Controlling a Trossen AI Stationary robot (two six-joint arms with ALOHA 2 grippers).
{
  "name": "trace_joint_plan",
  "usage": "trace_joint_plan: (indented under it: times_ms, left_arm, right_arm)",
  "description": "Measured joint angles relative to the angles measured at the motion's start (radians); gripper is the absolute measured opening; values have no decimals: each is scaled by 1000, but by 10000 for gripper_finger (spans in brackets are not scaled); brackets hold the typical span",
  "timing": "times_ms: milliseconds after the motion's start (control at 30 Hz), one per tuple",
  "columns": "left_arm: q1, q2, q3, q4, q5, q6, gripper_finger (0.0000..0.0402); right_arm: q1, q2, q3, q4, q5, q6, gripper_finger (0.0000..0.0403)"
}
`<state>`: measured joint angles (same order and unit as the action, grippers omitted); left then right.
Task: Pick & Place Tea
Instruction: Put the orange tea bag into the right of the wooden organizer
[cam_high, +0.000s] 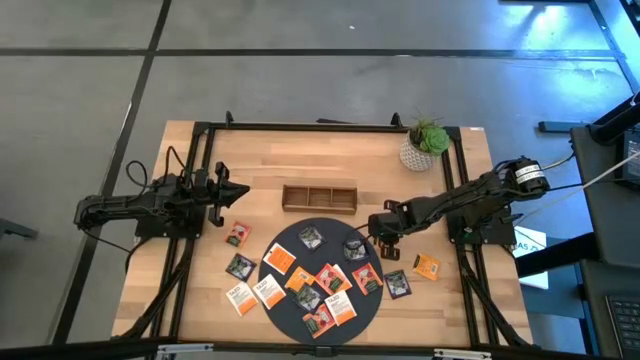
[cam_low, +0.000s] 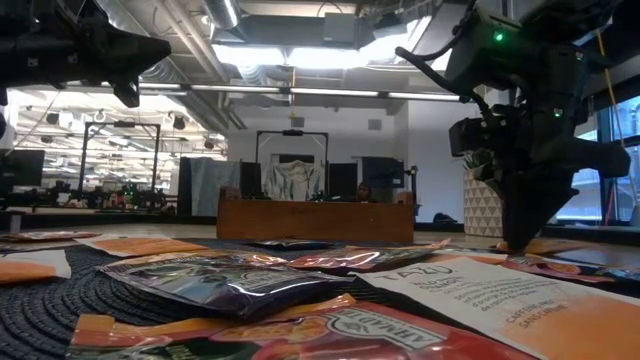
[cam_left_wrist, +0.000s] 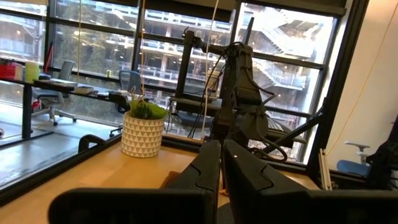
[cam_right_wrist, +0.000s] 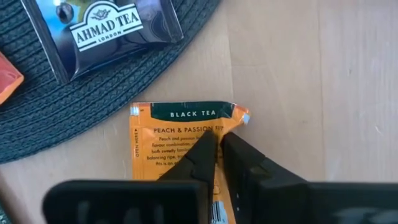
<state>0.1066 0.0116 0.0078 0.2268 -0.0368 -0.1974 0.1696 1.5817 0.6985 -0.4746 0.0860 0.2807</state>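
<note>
Because each tea sachet is light, thin, slick foil that crumples, grip an edge or a raised fold, not the flat face. The right end effector (cam_right_wrist: 219, 138) has its fingers nearly together on the orange peach-and-passion-fruit sachet (cam_right_wrist: 168, 140), which lies on the table (cam_right_wrist: 298, 74) touching the round mat (cam_right_wrist: 74, 118); only the right wrist view shows this, and a pinch cannot be confirmed. The high view shows the other sachets (cam_high: 278, 258) on and around the mat, the wooden tray (cam_high: 318, 197) beyond, and the left end effector (cam_high: 240, 192), closed and empty, at the table's left.
</note>
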Motion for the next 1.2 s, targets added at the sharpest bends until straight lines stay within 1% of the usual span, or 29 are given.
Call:
trace_joint_plan:
  times_ms: [100, 167, 267, 433, 567, 700, 800, 867, 967, 1067, 1200]
  left_arm:
    - [0, 0, 0, 4, 6, -2, 20]
    - [0, 0, 0, 32, 29, -1, 20]
    - [0, 0, 0, 76, 73, 1, 22]
    - [0, 0, 0, 110, 58, -3, 20]
    - [0, 9, 0, 127, 53, -50, 20]
    - [0, 61, 0, 215, 53, -103, 19]
    - [0, 142, 1, 307, 56, -127, 20]
    - [0, 217, 14, 338, 58, -164, 19]
    - [0, 361, 64, 377, 68, -209, 16]
    - [0, 539, 141, 455, 128, -195, 12]
    - [0, 776, 289, 554, 256, -152, 6]
  right_arm:
    - [0, -8, -3, 2, 2, -1, 15]
    - [0, -16, -5, 2, 2, 0, 7]
    - [0, -30, -5, 5, 7, 2, 5]
    - [-1, -58, -8, -2, 9, 5, 4]
    - [-1, -136, -9, -29, 6, 17, 4]
    - [-19, -269, -9, -15, -1, 30, 2]
    - [-56, -382, -9, 96, -1, 28, 2]
    - [-87, -449, -7, 232, -2, 18, 2]
    - [-139, -517, -5, 476, -48, -37, 2]
    - [-190, -534, -4, 706, -127, -69, 2]
    - [-233, -503, -4, 926, -263, -68, 1]
